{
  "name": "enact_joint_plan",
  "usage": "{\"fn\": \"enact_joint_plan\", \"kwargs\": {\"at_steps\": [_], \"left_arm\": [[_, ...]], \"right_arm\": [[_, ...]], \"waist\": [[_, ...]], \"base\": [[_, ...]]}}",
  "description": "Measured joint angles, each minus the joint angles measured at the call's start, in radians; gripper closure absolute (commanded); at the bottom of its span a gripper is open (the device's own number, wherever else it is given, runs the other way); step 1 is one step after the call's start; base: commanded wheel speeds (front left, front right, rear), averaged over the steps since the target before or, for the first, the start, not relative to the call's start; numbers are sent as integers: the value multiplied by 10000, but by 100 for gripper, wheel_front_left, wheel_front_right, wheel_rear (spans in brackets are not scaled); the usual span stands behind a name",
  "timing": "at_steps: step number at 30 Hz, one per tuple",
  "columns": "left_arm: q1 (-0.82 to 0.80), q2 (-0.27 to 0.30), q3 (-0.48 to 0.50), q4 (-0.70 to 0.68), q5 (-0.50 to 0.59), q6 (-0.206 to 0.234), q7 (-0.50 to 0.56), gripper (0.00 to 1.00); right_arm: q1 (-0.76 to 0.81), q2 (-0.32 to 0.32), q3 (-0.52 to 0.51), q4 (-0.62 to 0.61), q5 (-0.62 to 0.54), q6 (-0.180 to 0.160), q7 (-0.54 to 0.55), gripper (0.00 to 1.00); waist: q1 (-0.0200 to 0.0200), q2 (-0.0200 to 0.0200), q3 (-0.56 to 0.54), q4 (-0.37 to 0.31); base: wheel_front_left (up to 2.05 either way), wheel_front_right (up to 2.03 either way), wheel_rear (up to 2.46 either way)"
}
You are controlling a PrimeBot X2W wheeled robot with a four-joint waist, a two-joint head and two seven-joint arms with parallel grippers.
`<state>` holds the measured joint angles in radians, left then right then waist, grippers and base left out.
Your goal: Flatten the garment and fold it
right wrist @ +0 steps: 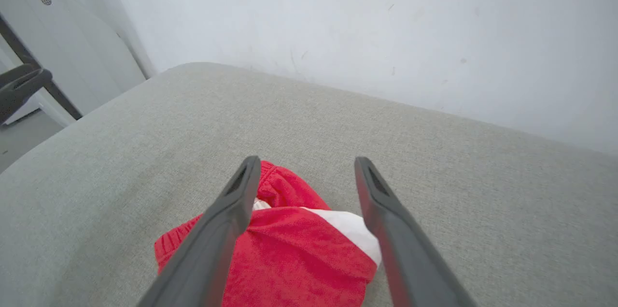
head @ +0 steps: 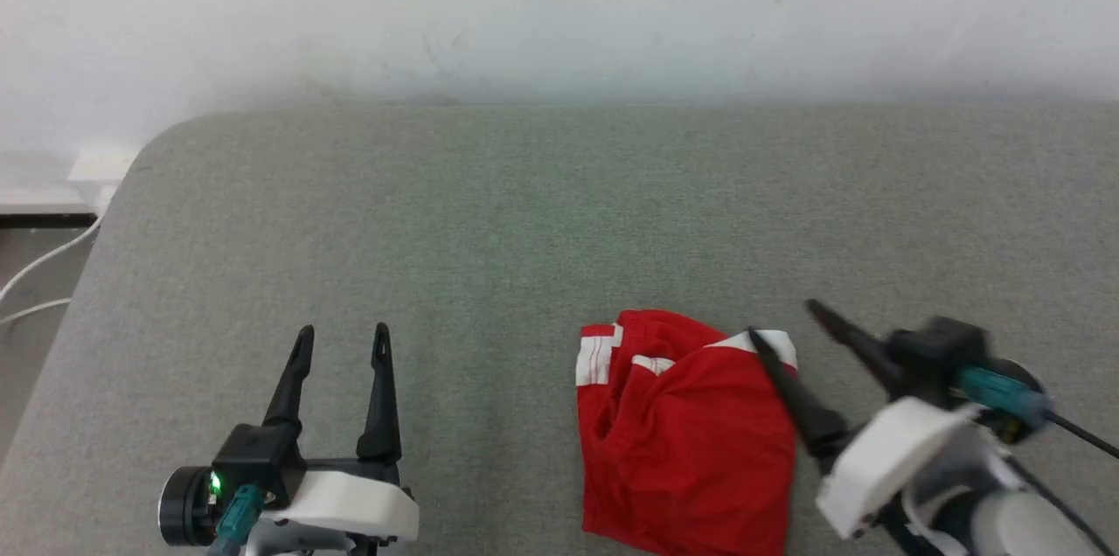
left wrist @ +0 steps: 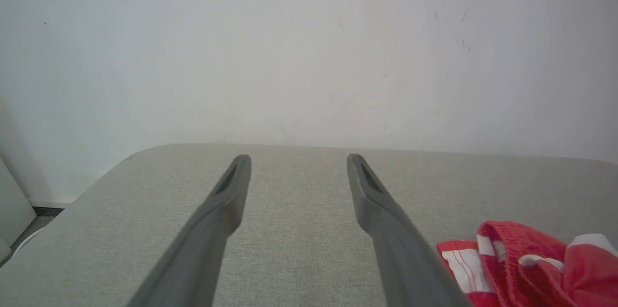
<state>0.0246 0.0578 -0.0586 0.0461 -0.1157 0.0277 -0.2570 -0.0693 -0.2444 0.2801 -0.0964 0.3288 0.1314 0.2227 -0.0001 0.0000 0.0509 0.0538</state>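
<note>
The red shorts point(head: 691, 442) are lying crumpled on the grey surface point(head: 524, 215), not yet flattened. The right gripper point(head: 781, 320) is hovering over their right edge, its 2 fingers spread and holding nothing, probably to take a corner. The left gripper point(head: 343, 329) is hanging open, well apart.

L hand point(left wrist: 298, 160) spread wide. Two long dark fingers point(left wrist: 212, 230) run up from the btm edge, tips aimed twd the white wall point(left wrist: 309, 46). Grey fabric tabletop point(left wrist: 299, 249) shows in the gap btwn them, w/ a rounded corner off at far L. Garment point(left wrist: 526, 263) is bunched at btm R: red, crumpled, white stripe panels, thin red lines on one. It's right by the finger on the view's R, which overlaps its edge; can't tell if they touch. Wall has faint scuffs upper R. Dark strip of floor point(left wrist: 46, 211) btm L, past the tabletop edge.
</note>
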Motion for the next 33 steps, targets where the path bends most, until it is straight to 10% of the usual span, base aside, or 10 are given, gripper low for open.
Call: {"fn": "enact_joint_plan", "kwargs": {"at_steps": [10, 17, 25, 33], "left_arm": [[13, -8, 479, -12, -128, 25, 0, 0], [12, -12, 644, 69, -270, 21, 0, 0], [-27, -19, 545, 247, -441, -94, 0, 0], [-148, -23, 320, 360, -447, -104, 0, 0]], "right_arm": [[1615, 1193, -4339, -951, 679, 0, -892, 0], [1851, 1465, -6677, 219, 3087, -12, 1647, 0], [1574, 1902, -6978, 2736, 6531, -13, 6084, 0], [41, 1918, -5219, 4959, 8966, -13, 6840, 0]], "waist": [[0, 0, 24, -539], [1, 0, 57, -445], [1, 0, 92, -12], [2, 0, 247, 423]], "base": [[0, 0, 0], [0, 0, 0], [0, 0, 0], [0, 0, 0]]}}
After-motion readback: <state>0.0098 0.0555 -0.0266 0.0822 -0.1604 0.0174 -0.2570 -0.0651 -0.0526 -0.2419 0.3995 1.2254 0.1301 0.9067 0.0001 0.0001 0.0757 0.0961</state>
